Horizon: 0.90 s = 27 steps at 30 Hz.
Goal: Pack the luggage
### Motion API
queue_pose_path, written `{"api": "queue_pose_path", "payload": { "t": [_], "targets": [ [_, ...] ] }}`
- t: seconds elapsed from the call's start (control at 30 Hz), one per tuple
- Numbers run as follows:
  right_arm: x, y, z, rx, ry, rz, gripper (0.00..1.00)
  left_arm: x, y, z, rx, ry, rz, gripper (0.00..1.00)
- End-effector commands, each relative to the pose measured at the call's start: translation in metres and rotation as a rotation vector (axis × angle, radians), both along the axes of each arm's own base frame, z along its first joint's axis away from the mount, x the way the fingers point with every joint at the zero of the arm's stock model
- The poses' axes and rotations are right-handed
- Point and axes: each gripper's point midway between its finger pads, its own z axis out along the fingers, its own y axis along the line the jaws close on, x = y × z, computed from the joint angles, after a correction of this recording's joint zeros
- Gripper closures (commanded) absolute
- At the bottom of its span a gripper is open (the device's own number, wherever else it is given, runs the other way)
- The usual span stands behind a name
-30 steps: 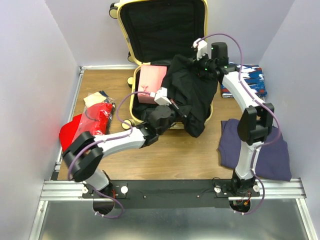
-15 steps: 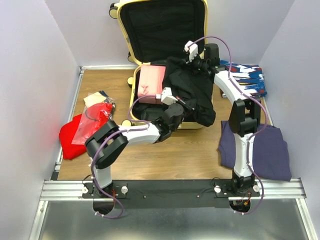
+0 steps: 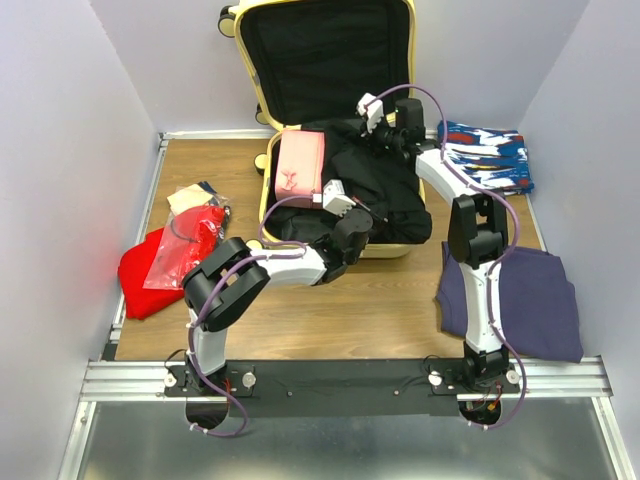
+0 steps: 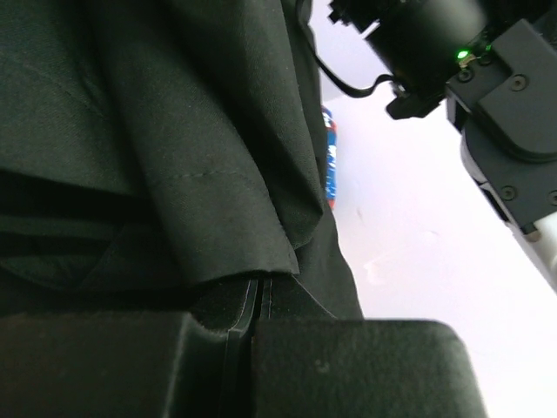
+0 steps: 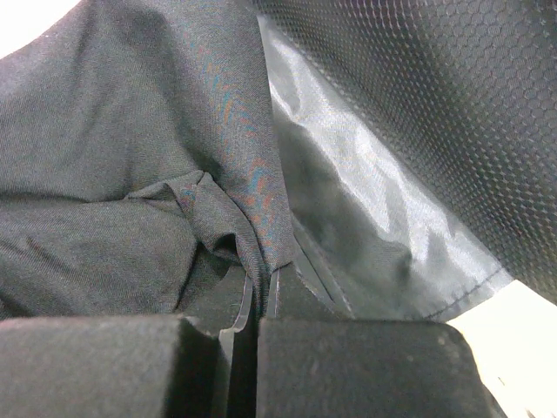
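The pale-yellow luggage (image 3: pixel 411 60) lies open at the back, its lid upright and lined in black. A black garment (image 3: pixel 385 190) lies in its lower half beside a pink pouch (image 3: pixel 301 167). My left gripper (image 3: pixel 352 222) is shut on the garment's near edge (image 4: pixel 235 252) at the case's front rim. My right gripper (image 3: pixel 385 133) is shut on the garment's far edge (image 5: pixel 252 226) next to the lid's mesh lining (image 5: pixel 418 96).
A red garment (image 3: pixel 145 270) and a red plastic bag (image 3: pixel 190 240) lie at the left. A purple garment (image 3: pixel 520 300) lies at the right front, and a blue patterned cloth (image 3: pixel 490 155) at the right back. Grey walls close in three sides.
Both grippers have lowered the black garment into the case. Its hanging end has come up off the table in front of the luggage.
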Motion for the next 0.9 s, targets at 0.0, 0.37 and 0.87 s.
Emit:
{"api": "queue_pose_path", "payload": {
  "t": [0.0,0.37,0.87],
  "targets": [
    [0.019,0.014,0.012,0.052,-0.123,-0.020,0.99,-0.021,-0.006,-0.006,0.024,0.021,-0.055,1.00],
    [0.015,0.017,0.021,0.100,-0.108,-0.053,0.49,-0.029,0.016,0.032,0.066,-0.093,-0.083,0.60],
    [-0.029,-0.009,0.140,0.192,-0.190,-0.136,0.11,-0.071,0.063,0.149,0.097,-0.364,-0.161,0.09]
  ]
}}
